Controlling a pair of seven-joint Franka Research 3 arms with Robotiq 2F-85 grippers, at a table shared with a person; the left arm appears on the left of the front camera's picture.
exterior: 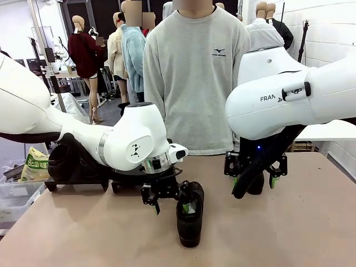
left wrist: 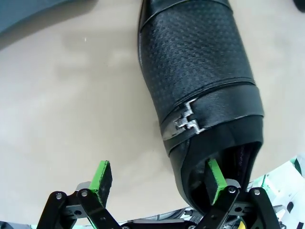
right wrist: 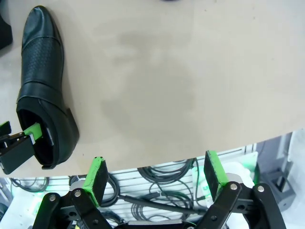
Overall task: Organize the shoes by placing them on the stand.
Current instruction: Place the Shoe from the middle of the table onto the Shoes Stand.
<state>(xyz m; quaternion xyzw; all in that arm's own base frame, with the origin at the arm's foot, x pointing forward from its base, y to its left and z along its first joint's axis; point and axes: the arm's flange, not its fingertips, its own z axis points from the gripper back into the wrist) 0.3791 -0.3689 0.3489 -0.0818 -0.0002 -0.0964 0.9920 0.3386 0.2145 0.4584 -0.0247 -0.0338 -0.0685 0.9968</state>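
One black shoe (exterior: 190,225) with a textured top stands on the table just left of centre, its toe away from me. My left gripper (exterior: 172,207) is open at the shoe's heel: one green pad (left wrist: 214,179) sits inside the shoe (left wrist: 200,81) opening, the other pad (left wrist: 101,176) is outside above the bare table. My right gripper (exterior: 254,179) hovers open right of centre. In the right wrist view nothing lies between the fingers of the right gripper (right wrist: 156,174), and the shoe (right wrist: 43,81) lies far to its left. The low black stand (exterior: 78,182) sits at the back left with dark shapes on it.
A person in a grey sweatshirt (exterior: 194,78) stands at the far side, hands out of sight. The table edge (right wrist: 200,150) runs just ahead of my right fingers, with cables below it. A yellow bag (exterior: 34,164) and plastic bins lie off the table's left.
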